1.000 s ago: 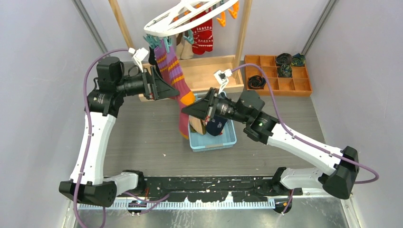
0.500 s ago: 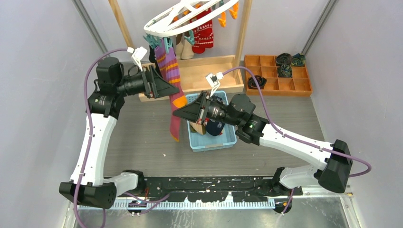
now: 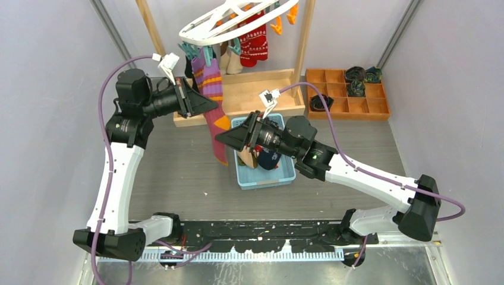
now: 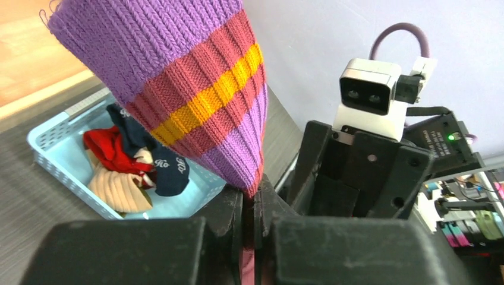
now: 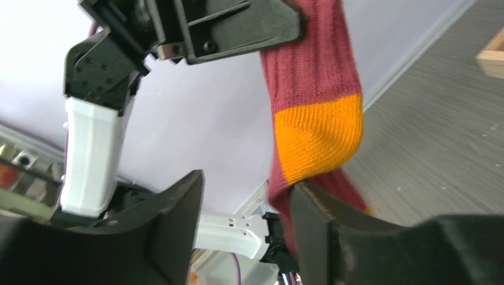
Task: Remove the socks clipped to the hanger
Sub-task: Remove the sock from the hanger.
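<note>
The white hanger (image 3: 238, 15) hangs at the top of the overhead view with socks under it. A purple-striped sock (image 3: 209, 80) hangs from a teal clip (image 3: 205, 55). My left gripper (image 3: 211, 105) is shut on this sock's middle; the left wrist view has the knit (image 4: 190, 101) pinched between its jaws (image 4: 252, 205). My right gripper (image 3: 221, 139) stands open just beside the sock's lower part. From the right wrist, the orange heel (image 5: 318, 136) rests against one finger (image 5: 321, 225) of that gripper (image 5: 246, 208). A red patterned sock (image 3: 254, 41) and a beige one (image 3: 229, 59) stay clipped.
A light blue basket (image 3: 284, 177) with loose socks stands under my right arm. The wooden rack's base (image 3: 255, 89) lies behind it, its posts rising either side of the hanger. An orange compartment tray (image 3: 347, 105) with rolled socks sits at the back right.
My left gripper has closed on the striped sock. My right gripper has opened and let go of the sock's lower part, which has swung left.
</note>
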Controlling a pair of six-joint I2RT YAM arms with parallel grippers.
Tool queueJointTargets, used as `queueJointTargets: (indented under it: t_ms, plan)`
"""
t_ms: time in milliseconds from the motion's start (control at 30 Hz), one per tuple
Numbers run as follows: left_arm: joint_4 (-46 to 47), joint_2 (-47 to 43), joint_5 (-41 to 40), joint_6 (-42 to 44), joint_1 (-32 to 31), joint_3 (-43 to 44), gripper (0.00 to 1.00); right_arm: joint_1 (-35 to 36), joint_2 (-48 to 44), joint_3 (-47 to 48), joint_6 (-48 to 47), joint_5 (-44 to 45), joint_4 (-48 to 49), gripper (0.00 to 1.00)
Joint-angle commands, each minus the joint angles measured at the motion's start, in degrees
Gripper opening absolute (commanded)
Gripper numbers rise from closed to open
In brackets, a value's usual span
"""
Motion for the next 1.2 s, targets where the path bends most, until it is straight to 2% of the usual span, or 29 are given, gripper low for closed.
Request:
queueJointTargets:
  t_ms: [0, 100, 233, 367, 500, 700, 833, 1167]
  plan:
    - [-2.25, -1.13, -4.85, 3.63, -0.25, 3.68, 0.0, 0.37, -2.46, 7.22, -7.27, 10.91, -6.81, 0.69]
    - [-3.04, -1.39, -5.98, 4.21, -0.25, 3.27, 0.0, 0.34, 0.47, 15.06, -12.94, 19.73, -12.59, 0.78]
    - [-3.51, -1.89, -6.18, 4.57, -1.06, 2.4, 0.0, 0.23, 8.97, 28.96, -18.39, 26.36, -17.7, 0.81]
    - [-4.4, -2.27, -6.34, 5.01, -1.64, 2.31, 0.0, -1.12, 16.83, 39.88, -21.63, 27.46, -20.27, 0.82]
    - [-4.42, -2.85, -6.07, 4.83, -2.36, 1.92, 0.0, -4.22, 23.14, 47.96, -20.3, 24.11, -23.2, 0.83]
    - [-4.38, -3.44, -5.96, 5.0, -2.67, 1.02, 0.0, -7.17, 28.33, 52.2, -16.65, 19.21, -22.27, 0.82]
    - [-4.37, -3.27, -6.12, 4.98, -2.74, 0.82, 0.0, -7.75, 29.53, 52.24, -15.62, 18.18, -18.44, 0.76]
    - [-4.42, -2.74, -8.02, 5.12, -3.95, 0.27, 0.0, -8.26, 31.71, 55.56, -13.57, 18.45, -16.57, 0.6]
